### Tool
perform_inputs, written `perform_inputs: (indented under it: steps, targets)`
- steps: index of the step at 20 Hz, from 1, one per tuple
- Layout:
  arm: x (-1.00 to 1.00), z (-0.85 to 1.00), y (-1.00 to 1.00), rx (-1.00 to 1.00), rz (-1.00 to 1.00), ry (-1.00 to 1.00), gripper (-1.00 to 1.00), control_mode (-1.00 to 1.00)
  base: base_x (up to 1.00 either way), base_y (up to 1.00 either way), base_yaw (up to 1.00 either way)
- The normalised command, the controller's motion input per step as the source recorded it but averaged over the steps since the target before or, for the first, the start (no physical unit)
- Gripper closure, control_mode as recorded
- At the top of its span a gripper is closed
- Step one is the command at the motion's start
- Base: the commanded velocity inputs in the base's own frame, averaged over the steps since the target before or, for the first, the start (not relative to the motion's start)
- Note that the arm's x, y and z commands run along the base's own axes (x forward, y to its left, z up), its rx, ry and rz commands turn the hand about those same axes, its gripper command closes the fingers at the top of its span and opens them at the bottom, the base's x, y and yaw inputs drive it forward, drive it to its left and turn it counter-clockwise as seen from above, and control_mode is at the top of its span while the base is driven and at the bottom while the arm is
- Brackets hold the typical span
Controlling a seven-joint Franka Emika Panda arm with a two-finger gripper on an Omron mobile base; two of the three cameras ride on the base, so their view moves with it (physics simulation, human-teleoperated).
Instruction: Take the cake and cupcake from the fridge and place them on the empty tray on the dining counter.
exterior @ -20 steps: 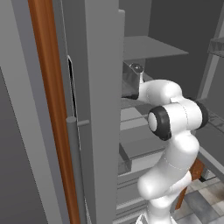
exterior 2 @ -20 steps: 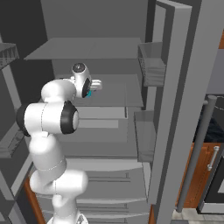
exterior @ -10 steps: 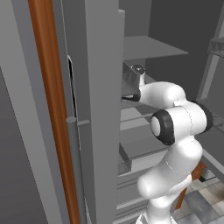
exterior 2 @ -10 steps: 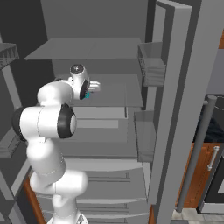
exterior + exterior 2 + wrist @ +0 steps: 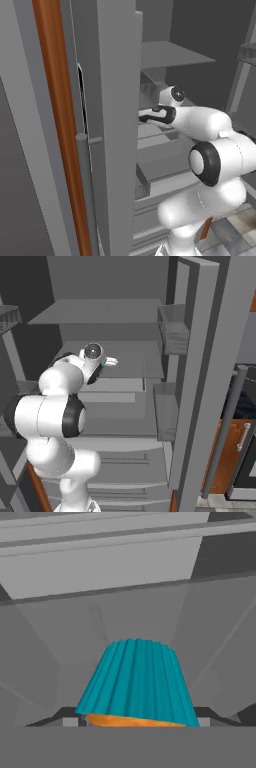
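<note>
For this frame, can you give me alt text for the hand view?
A cupcake in a ribbed teal wrapper sits between the gripper's two dark fingertips, its orange top nearest the camera. Behind it are grey fridge walls and shelves.

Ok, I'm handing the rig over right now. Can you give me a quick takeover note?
Gripper: jaws closed on the cupcake, its teal wrapper between the finger tips; it looks gripped.
Position: the hand is inside the open fridge, over the middle shelf. I can't tell whether the cupcake is off the shelf.
Done: fridge opened, cupcake grasped.
Left: withdraw, carry the cupcake to the tray on the dining counter, then come back for the cake.
</note>
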Motion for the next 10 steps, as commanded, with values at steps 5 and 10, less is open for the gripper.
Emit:
perform_inputs:
  steps: [5,10]
  targets:
    - [-0.61,0.51,-0.59,0.03,-0.03,0.22,1.00,-1.00,0.00,0.00,0.00]
    - [-1.00,0.70,-0.08,-0.01,0.00,0.20,1.00,-1.00,0.00,0.00,0.00]
